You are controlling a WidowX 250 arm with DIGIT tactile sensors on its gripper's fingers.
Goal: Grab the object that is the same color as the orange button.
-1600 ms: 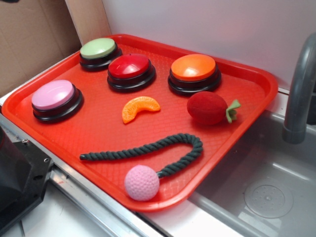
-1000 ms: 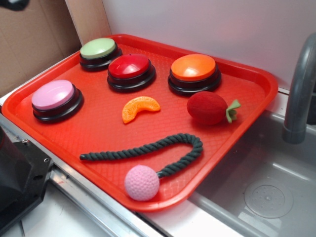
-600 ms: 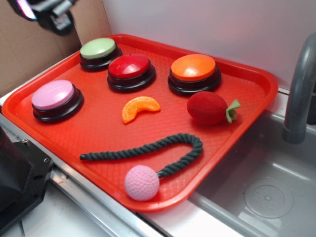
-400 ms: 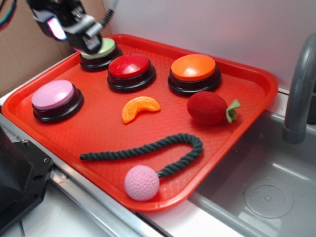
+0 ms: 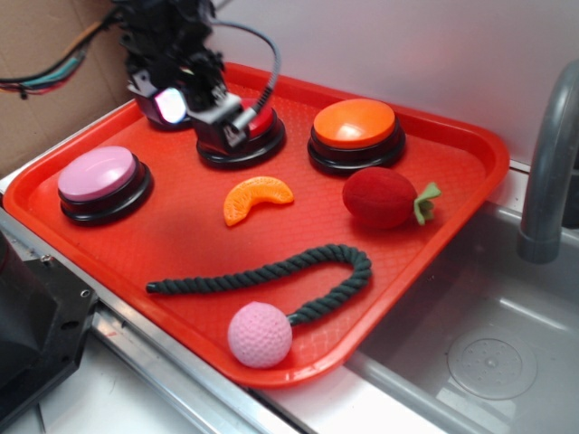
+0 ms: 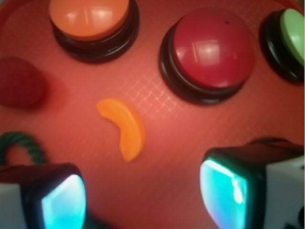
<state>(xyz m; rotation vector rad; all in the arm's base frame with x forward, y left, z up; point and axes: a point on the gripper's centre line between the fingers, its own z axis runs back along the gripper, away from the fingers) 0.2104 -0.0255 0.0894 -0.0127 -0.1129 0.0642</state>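
Orange plastic marks the target: the segment (image 5: 258,198) lies flat on the red tray (image 5: 470,145) near its middle, just toward the front edge from the red button (image 6: 212,50) and apart from everything else. The orange button (image 5: 355,124) that sets the colour stands near the tray's back edge, with the strawberry (image 5: 380,197) just in front of it toward the right edge. A green rope (image 5: 271,271) with a pink ball (image 5: 260,334) runs along the front edge, a pink button (image 5: 98,174) sits by the left edge, and a green button (image 6: 293,28) shows at the back-left corner in the wrist view. The hand (image 5: 194,101) hovers over the back-left part of the tray, above the red button, its fingers (image 6: 62,200) spread wide with nothing between them; in the wrist view the segment sits between and a little ahead of the two lit pads. The step in hand looks like the approach, with the grasp not yet made. The next move calls for carrying the hand a short way toward the front edge until the segment is centred between the fingers, then lowering to the tray floor and closing across the crescent's narrow width, since the piece is low, glossy and likely to slip if caught by its tips.
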